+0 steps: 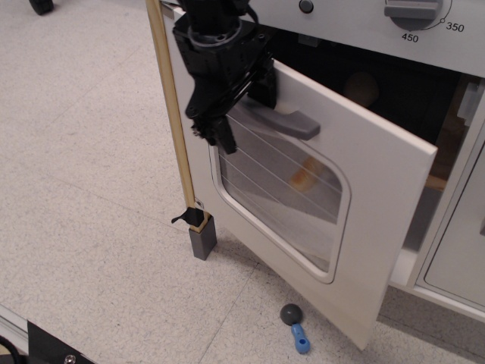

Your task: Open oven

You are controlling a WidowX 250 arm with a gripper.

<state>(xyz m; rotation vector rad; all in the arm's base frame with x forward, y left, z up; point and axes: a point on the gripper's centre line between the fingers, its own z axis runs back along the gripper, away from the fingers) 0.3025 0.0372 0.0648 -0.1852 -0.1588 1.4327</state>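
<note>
The white toy oven has its door [379,189] swung partly open on its left hinge, so the dark inside [402,91] shows. The door carries a grey bar handle [294,121] and a rounded window [276,189] crossed by thin lines. My black gripper [212,135] is at the handle's left end, and its body hides that end. Its fingers [224,138] point down, close together, over the window's upper left corner. I cannot tell how they bear on the handle. The grey dial panel [356,17] is above the door.
A blue and grey toy utensil [295,327] lies on the floor left of the door's free lower corner. A wooden side strip [170,114] ends in a grey foot [202,236]. A plain white cabinet door [462,250] stands at the right. An orange item [303,173] shows through the window.
</note>
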